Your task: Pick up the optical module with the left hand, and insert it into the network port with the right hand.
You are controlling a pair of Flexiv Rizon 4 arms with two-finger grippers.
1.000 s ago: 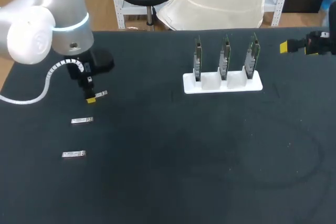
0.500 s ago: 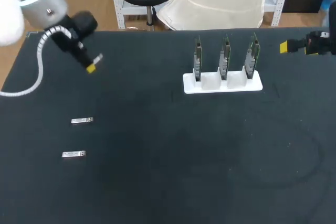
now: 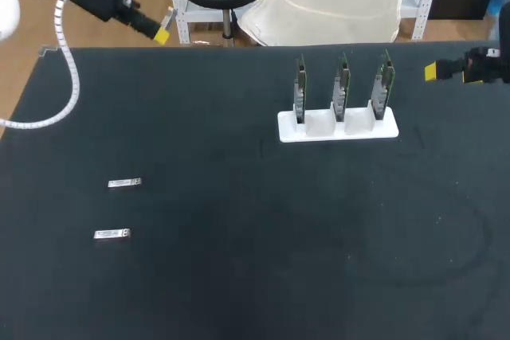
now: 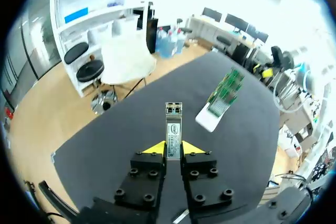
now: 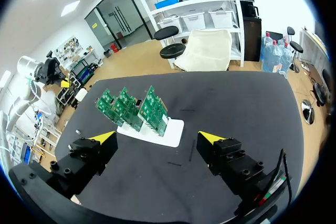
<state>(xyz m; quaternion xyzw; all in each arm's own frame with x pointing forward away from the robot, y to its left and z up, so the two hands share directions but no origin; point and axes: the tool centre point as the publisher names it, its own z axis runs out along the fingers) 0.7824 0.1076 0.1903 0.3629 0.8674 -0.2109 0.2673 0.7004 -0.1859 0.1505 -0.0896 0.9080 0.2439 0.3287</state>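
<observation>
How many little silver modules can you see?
3. Two modules lie apart on the table; one module is held in the left gripper. None seems hidden.

Stand (image 3: pixel 338 127) on the surface (image 3: pixel 255 260), back right, three boards (image 3: pixel 341 85) side by side in it, two modules (image 3: pixel 124 183) at left, one before the other, left gripper (image 3: pixel 162 35) past the back left corner with a third module (image 4: pixel 173 124), right gripper (image 3: pixel 431 72) at the right edge.

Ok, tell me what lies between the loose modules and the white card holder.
Nothing: the head view shows only bare black table between the loose modules and white card holder.
</observation>
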